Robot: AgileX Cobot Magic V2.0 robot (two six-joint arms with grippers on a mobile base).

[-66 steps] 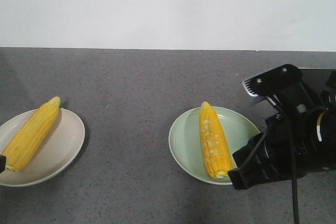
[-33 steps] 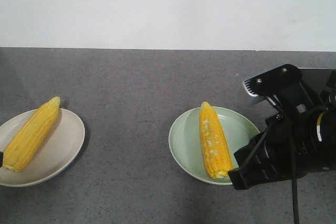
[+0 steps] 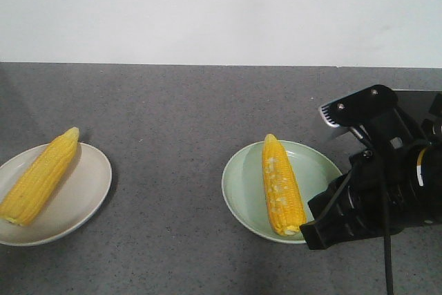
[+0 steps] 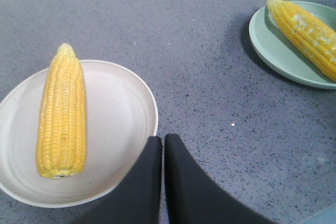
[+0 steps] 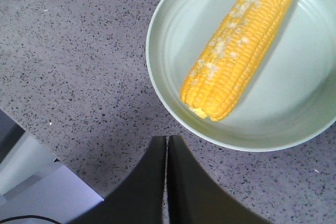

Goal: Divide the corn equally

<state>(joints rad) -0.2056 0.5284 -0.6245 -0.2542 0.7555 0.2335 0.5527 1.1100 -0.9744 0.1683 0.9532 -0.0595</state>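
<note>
One corn cob (image 3: 39,176) lies diagonally on the cream plate (image 3: 83,195) at left; a second corn cob (image 3: 281,184) lies on the pale green plate (image 3: 242,188) at right. Grey speckled table (image 3: 173,122). Left claw (image 4: 162,145) and right claw (image 5: 167,145): both closed, empty, each near its plate's rim.

Cream plate (image 3: 86,188), green plate (image 3: 242,191) (well apart), grey countertop (image 3: 173,115)

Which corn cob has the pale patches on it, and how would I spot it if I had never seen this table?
On the grey speckled table stand two plates, each with one cob. Go to the pale green plate, next to the black right arm, not the cream plate at the far left. The cob on the green plate has whitish, frosted-looking patches along its kernels; the cob on the cream plate is evenly yellow.
</note>
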